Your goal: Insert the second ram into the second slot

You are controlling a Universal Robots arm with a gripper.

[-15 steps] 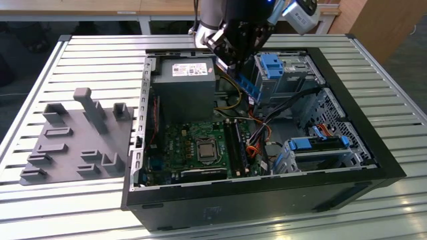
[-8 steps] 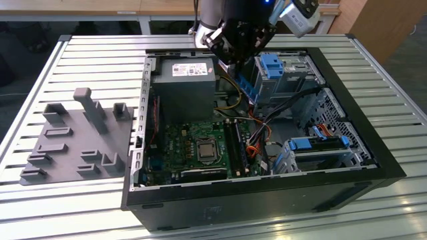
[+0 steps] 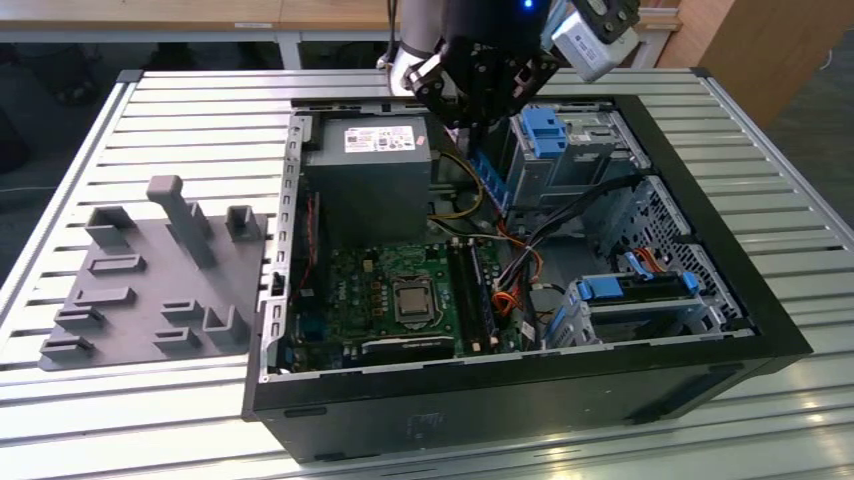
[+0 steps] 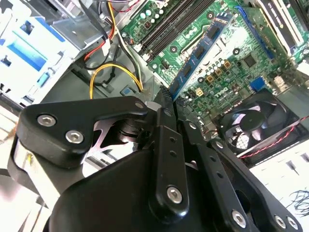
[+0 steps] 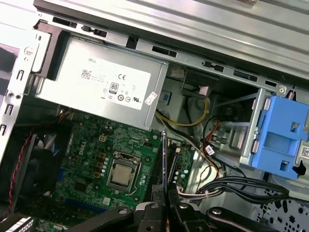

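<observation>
My gripper (image 3: 481, 122) hangs over the open computer case, shut on the second ram (image 3: 491, 180), a thin blue circuit-board stick that points down from the fingers. In the second wrist view the stick (image 4: 199, 52) reaches out from the black fingertips (image 4: 163, 112) over the green motherboard (image 4: 231, 67). The long dark memory slots (image 4: 169, 26) lie beside it on the board, apart from it. In the first wrist view the stick (image 5: 164, 159) shows edge-on above the slots (image 5: 157, 169), right of the processor (image 5: 123, 174). The stick is held well above the board.
The grey power supply (image 3: 367, 170) stands close to the gripper on the exterior view's left. Blue drive-bay brackets (image 3: 541, 130) (image 3: 641, 285) and cable bundles (image 3: 561, 215) crowd the exterior view's right. A case fan (image 4: 256, 121) sits by the board. A grey parts fixture (image 3: 147, 280) lies outside the case.
</observation>
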